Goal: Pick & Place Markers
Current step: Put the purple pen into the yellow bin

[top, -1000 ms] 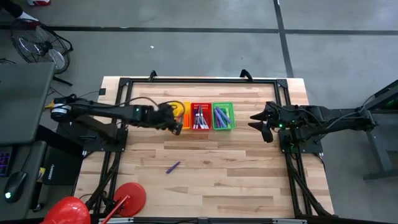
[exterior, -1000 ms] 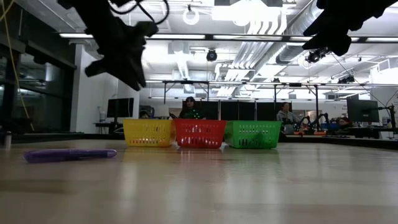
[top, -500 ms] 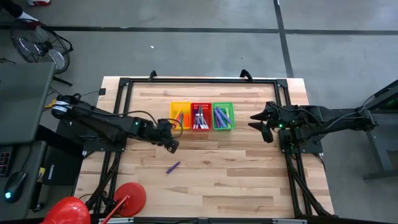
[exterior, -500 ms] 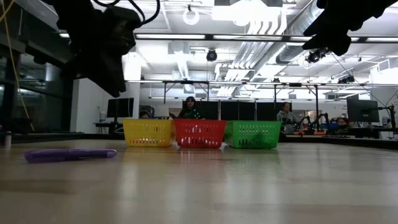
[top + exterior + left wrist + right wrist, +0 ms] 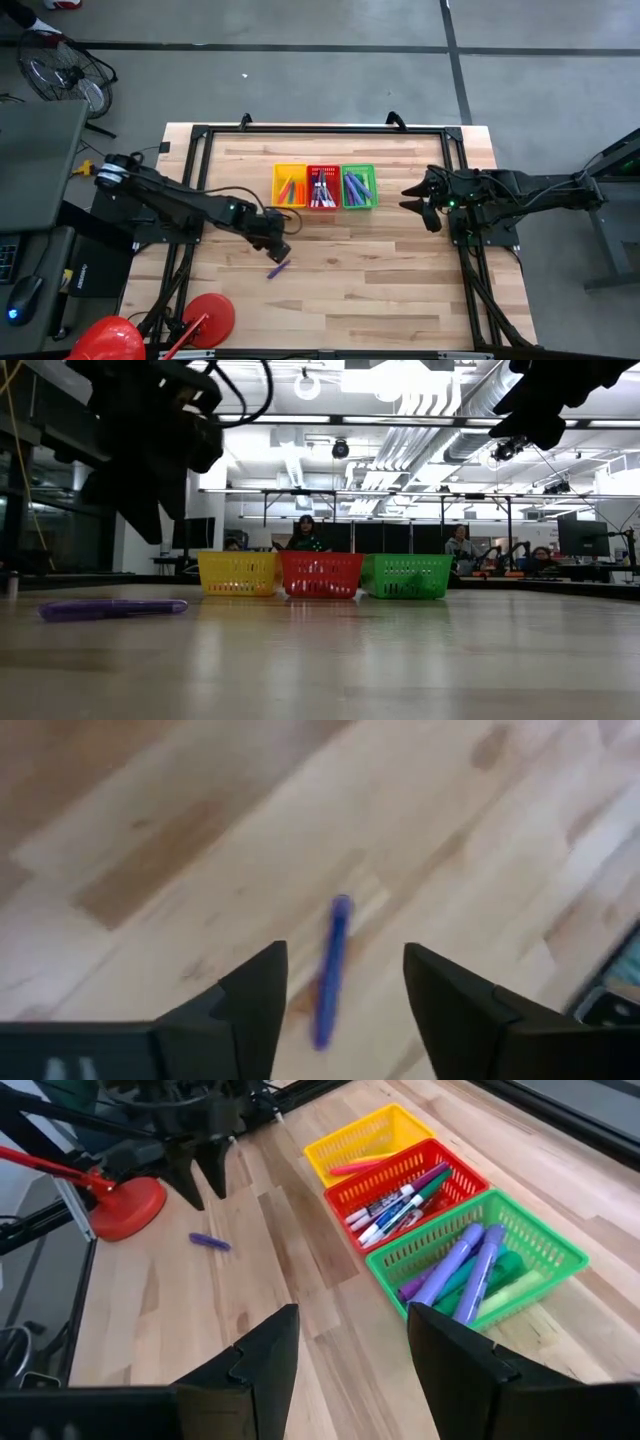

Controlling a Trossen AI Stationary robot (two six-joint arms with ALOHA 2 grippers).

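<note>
Last loose thin purple marker point(image 5: 278, 268) lies flat on the wooden table point(image 5: 400, 290), well short of the three mesh baskets point(image 5: 324, 187). Left gripper point(image 5: 279, 251) hovers just above it, fingers spread, empty. Recommend descending centred, jaws straddling the barrel crosswise. Right gripper point(image 5: 411, 198) waits beside the baskets, released.

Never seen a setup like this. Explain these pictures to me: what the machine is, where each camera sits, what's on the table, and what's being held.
Two dark robot arms work at a wooden table. One camera looks straight down, one sits at table height, and one rides on each wrist. Three baskets, yellow, red and green, hold markers. One purple marker lies loose on the wood. The left gripper hangs open just above it, holding nothing. The right gripper waits open beside the green basket, also empty.
</note>
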